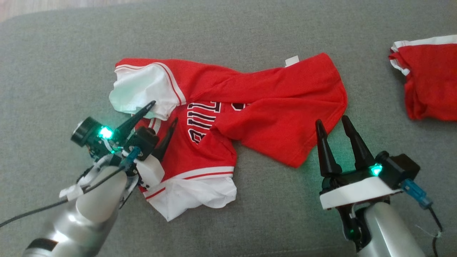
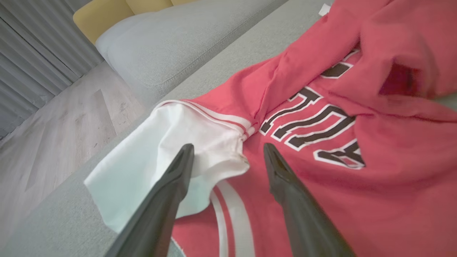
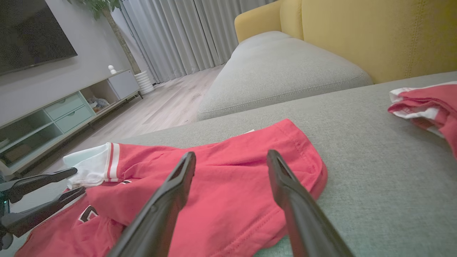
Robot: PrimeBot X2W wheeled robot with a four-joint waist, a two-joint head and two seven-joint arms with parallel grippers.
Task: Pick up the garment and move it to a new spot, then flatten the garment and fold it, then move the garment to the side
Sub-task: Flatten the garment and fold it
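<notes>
Hardly begun: garment [image 1: 271, 107] crumpled on grey cushion [image 1: 71, 53], flattening and folding left, left gripper [image 1: 164, 111] and right gripper [image 1: 332, 120] at its edges, wide open, empty.

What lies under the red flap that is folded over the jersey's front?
Under the flap lies the jersey's front with black lettering. A few letters show at the flap's edge; the rest of the print is covered, so the full word cannot be read.
</notes>
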